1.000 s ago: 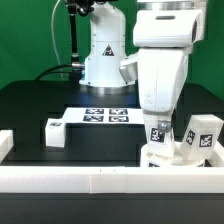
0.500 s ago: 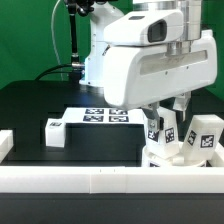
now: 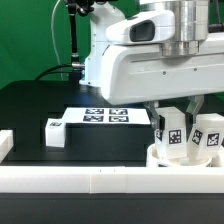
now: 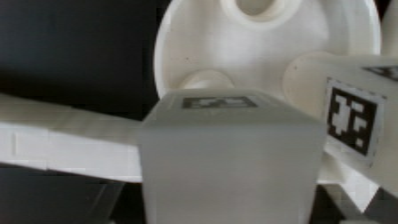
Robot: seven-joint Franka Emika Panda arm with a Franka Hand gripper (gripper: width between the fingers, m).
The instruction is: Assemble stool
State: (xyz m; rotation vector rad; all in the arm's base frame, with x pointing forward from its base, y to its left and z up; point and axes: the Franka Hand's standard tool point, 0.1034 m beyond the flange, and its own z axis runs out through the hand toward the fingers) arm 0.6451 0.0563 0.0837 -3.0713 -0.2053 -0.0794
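My gripper (image 3: 174,120) is shut on a white stool leg (image 3: 172,136) with a square tag and holds it upright over the round seat disc (image 3: 160,157), at the exterior view's right, just behind the rail wall. A second tagged leg (image 3: 210,137) stands on the seat right beside it. A third leg (image 3: 55,132) lies loose on the black table at the exterior view's left. In the wrist view the held leg (image 4: 231,160) fills the middle and my fingertips show on both sides of it at the bottom edge. Beyond it are the seat disc (image 4: 214,50) and the second leg (image 4: 356,100).
The long white rail wall (image 3: 90,180) runs along the front edge and hides the seat's lower part; it also shows in the wrist view (image 4: 54,135). The marker board (image 3: 100,116) lies flat mid-table. The robot base (image 3: 100,60) stands behind.
The wrist has turned and shifted toward the exterior view's right, carrying the held leg with it, so the leg now stands closer to the second leg on the seat.
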